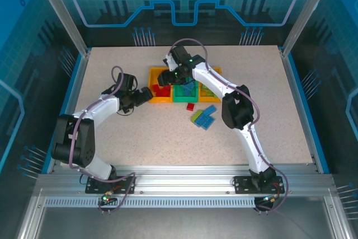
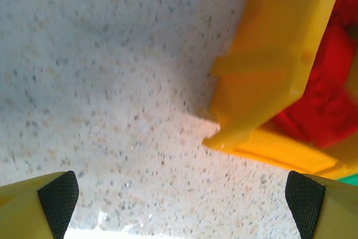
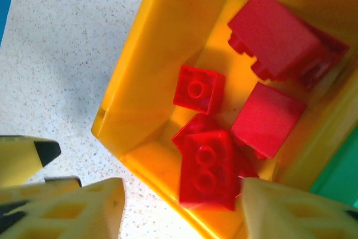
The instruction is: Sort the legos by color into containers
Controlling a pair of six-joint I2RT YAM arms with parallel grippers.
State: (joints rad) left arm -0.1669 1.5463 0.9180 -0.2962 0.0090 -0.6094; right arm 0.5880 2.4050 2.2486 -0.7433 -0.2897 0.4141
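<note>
Right hand (image 3: 184,211) spread above red legos (image 3: 268,32) in bin (image 3: 151,65).

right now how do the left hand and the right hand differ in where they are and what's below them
The left hand hangs over bare table just outside a corner of the left yellow bin; the right hand hangs over that bin's inside. Under the left hand's gap is only table; under the right hand's lies a red brick, apparently loose in the bin. Both are open, with yellow fingers.
</note>
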